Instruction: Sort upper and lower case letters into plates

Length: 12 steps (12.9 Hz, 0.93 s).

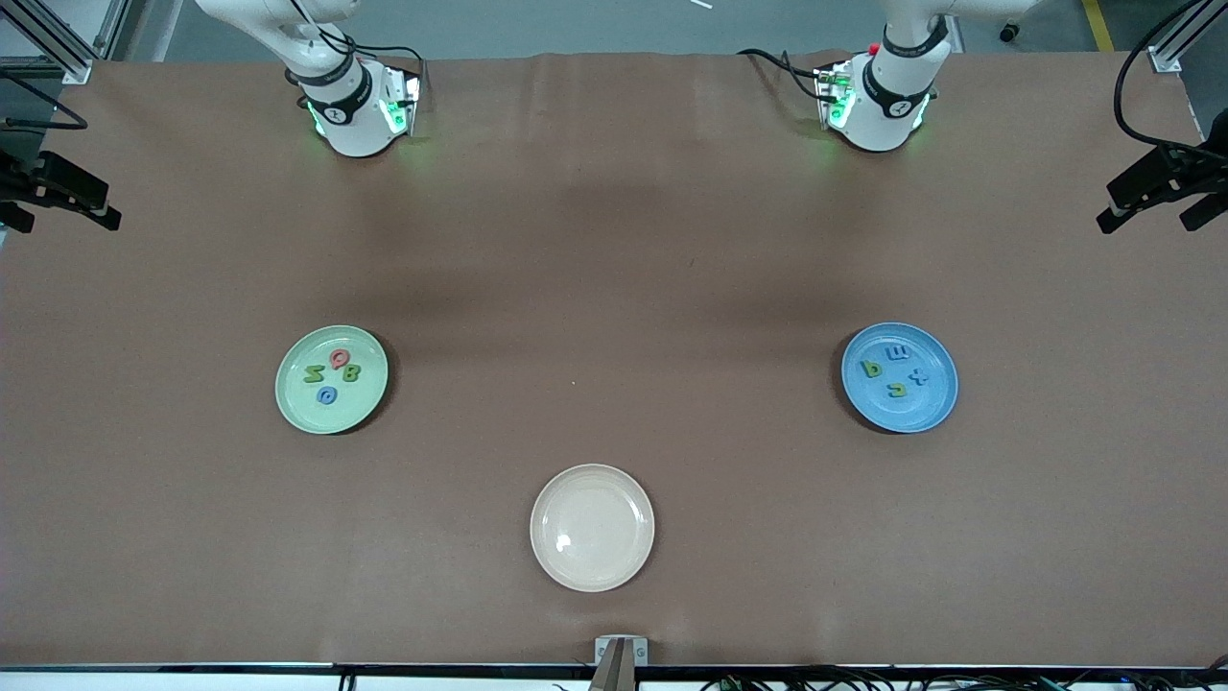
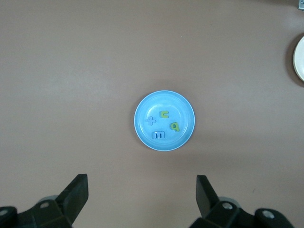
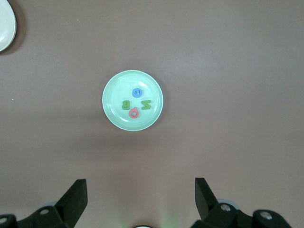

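The mint green plate (image 1: 363,405) (image 3: 113,85) lies toward the right arm's end of the table. It holds the red Q (image 1: 339,358), green B (image 1: 351,373), green N (image 1: 314,373) and blue G (image 1: 327,394). Toward the left arm's end, the blue plate (image 1: 932,407) (image 2: 180,102) holds the blue m (image 1: 898,353), blue x (image 1: 919,376) and two green lowercase letters (image 1: 871,369) (image 1: 896,389). My left gripper (image 2: 141,183) hangs open and empty high over the table, short of the blue plate. My right gripper (image 3: 140,183) hangs open and empty likewise, short of the mint plate.
A cream-beige plate (image 1: 614,557) with nothing in it lies midway between the two ends, nearer to the front camera than both other plates. My grippers hang at the table's two ends. Brown tabletop (image 1: 614,288) spreads between the plates.
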Motion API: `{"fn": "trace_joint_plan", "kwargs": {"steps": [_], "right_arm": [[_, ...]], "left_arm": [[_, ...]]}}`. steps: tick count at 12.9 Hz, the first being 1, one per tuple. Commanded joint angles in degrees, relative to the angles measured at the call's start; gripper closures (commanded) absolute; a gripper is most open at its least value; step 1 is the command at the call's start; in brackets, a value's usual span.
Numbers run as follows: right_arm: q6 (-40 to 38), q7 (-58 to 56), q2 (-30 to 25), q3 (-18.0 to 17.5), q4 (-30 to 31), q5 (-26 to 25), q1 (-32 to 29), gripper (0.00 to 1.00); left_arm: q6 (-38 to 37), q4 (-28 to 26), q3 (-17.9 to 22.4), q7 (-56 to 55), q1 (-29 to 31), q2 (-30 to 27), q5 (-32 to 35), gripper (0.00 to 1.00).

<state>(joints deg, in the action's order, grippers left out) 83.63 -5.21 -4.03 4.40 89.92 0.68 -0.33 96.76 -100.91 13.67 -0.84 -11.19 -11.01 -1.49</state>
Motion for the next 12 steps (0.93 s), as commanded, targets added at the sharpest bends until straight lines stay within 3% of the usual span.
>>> {"fn": "trace_joint_plan", "kwargs": {"steps": [1,9,12], "right_arm": [[-1.63,0.81,-1.16,-0.09,0.35,-0.42,0.15,0.0],[-1.81,0.81,-1.16,0.09,0.7,1.43,-0.03,0.0],[-1.81,0.81,-1.25,0.0,0.87,1.43,0.15,0.0]], "left_arm": [[-1.22,0.28,-0.31,0.32,0.47,-0.15,1.23,0.0],[-0.87,0.72,-10.67,0.32,10.57,0.55,1.14,0.0],[-0.61,0.98,-10.86,0.32,10.67,0.82,1.14,0.0]]}}
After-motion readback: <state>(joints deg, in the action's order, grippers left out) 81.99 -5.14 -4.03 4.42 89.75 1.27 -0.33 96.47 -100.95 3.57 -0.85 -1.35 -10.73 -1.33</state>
